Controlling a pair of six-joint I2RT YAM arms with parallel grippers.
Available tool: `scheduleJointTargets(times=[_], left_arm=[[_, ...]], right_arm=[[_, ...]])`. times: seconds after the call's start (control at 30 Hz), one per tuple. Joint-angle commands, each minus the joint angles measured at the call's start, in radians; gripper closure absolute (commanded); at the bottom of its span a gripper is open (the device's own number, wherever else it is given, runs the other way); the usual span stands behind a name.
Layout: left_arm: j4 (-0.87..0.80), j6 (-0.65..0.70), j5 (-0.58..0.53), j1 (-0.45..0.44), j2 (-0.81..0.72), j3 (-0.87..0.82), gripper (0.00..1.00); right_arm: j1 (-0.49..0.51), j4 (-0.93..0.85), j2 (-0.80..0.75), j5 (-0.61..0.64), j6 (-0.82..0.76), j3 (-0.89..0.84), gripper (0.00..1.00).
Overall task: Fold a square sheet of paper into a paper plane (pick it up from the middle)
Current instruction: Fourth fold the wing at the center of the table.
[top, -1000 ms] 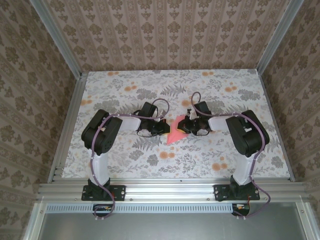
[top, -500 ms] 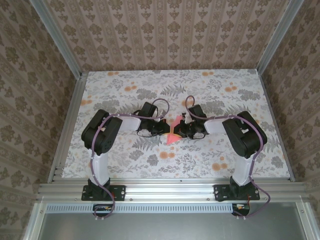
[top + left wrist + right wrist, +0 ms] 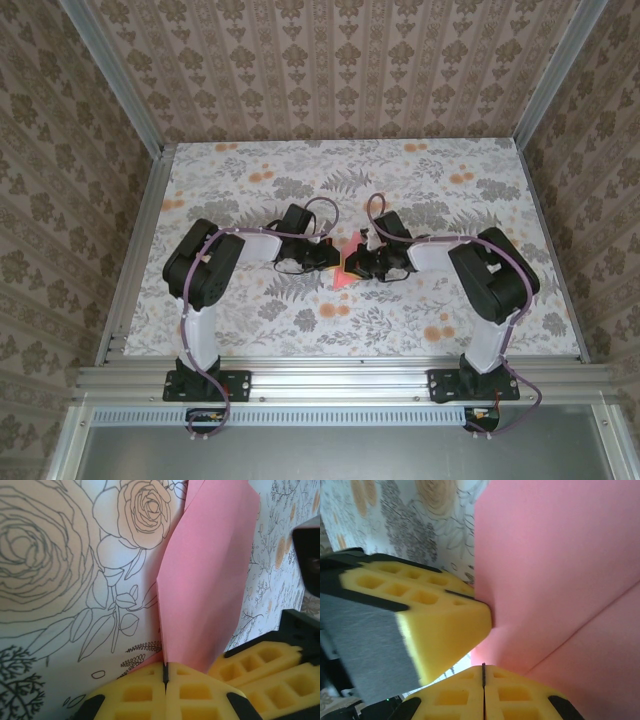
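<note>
Though mostly hidden from above, shows as a small pink point of folded paper near the middle of the table, aimed at the near edge and well apart from every corner. Sits between the left pincer and the right pincer, tips almost meeting over it.

From the left wrist, more to see: paper rising as a long folded flap with one sharp crease, printed roses of the table beside it. Left pincer fully closed, yellow pads pressed together with only a dark seam between. Crease of the paper running down into that seam, so gripped there. Right pincer just beside it at the lower right, yellow pads at the flap's lower edge.

From the right wrist, paper as two broad pink faces joined at a fold. Right pincer closed as well, pads together, paper coming out directly above the seam; seems to slide along it, pressing the fold. Left pincer close at the left, yellow tip pressed against the paper's edge.
</note>
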Motion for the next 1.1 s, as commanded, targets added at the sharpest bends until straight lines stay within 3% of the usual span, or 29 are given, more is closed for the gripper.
scheduleJointTargets(times=[0.0,0.13,0.47,0.77,0.97,1.07], left_arm=[[-0.09,0.024,-0.088,-0.01,0.045,-0.034,0.98],[-0.091,0.026,-0.088,-0.011,0.043,-0.04,0.98],[-0.103,0.015,-0.094,-0.021,0.031,-0.037,0.98],[-0.107,0.024,-0.094,-0.024,0.031,-0.031,0.98],[-0.116,0.025,-0.1,-0.024,0.032,-0.035,0.98],[-0.119,0.026,-0.1,-0.024,0.031,-0.035,0.98]], right_arm=[[0.006,-0.029,0.041,0.014,-0.014,-0.012,0.92],[0.006,-0.125,0.004,0.058,-0.061,0.008,0.91],[0.0,-0.168,-0.154,0.119,-0.084,-0.002,0.87],[-0.089,0.029,-0.032,0.033,0.008,0.016,0.9],[-0.12,-0.053,0.1,0.055,-0.04,0.103,0.91],[-0.138,-0.09,0.066,0.054,-0.056,0.105,0.92]])
